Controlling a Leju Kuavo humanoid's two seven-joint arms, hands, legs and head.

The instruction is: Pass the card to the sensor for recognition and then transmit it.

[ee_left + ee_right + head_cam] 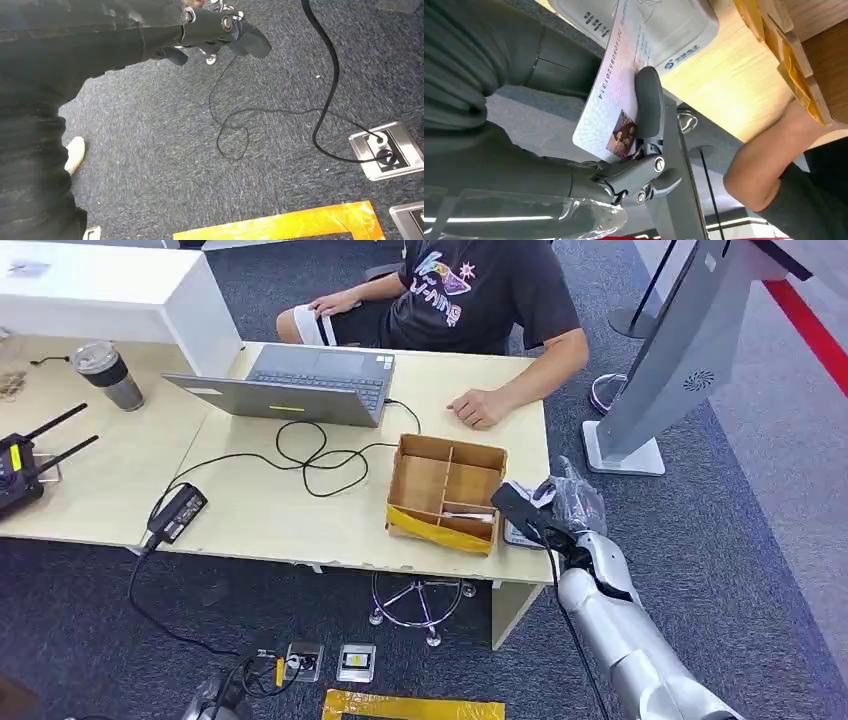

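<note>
card (610, 107): you see it pinched in the right hand (634, 150), one end over the sensor (664, 30).
sensor: on the table (300, 510) corner, just beside the cardboard box (445, 490).
edges: open carpet beyond the sensor.
left hand (215, 30): fingers curled, holding nothing, above the floor.

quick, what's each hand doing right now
Left hand: fingers curled in, holding nothing, hanging over the carpet.
Right hand: holding the card at the sensor.
</note>
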